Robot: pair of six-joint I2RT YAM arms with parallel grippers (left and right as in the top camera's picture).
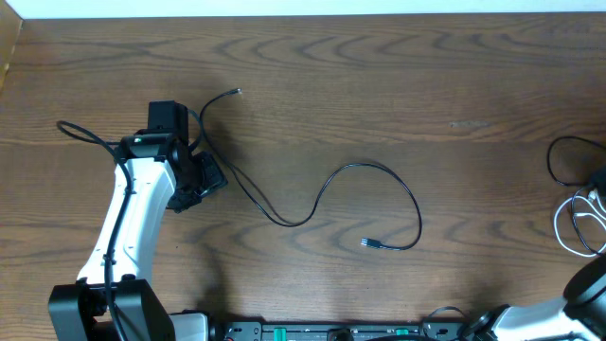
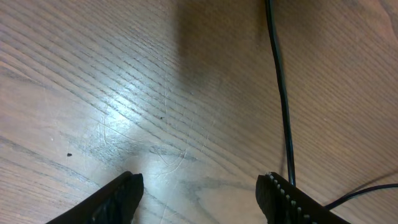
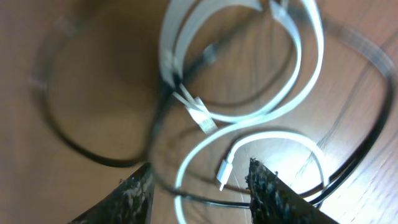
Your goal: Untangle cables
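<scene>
A long black cable [image 1: 312, 204] lies spread across the middle of the table, from a plug near the back left to a plug at the front centre. My left gripper [image 1: 210, 180] is open and empty just left of it. In the left wrist view the cable [image 2: 283, 93] runs past the right finger of the open jaws [image 2: 199, 193]. At the far right a white cable [image 1: 568, 223] and another black cable [image 1: 561, 156] lie looped together. In the right wrist view my right gripper [image 3: 199, 186] is open above the white loops [image 3: 314, 68] and the black cable [image 3: 81, 146], holding nothing.
The wooden table [image 1: 379, 104] has a pale edge along the back. The left arm's own black cable [image 1: 80, 133] loops out at the left. Part of the right arm shows at the front right corner.
</scene>
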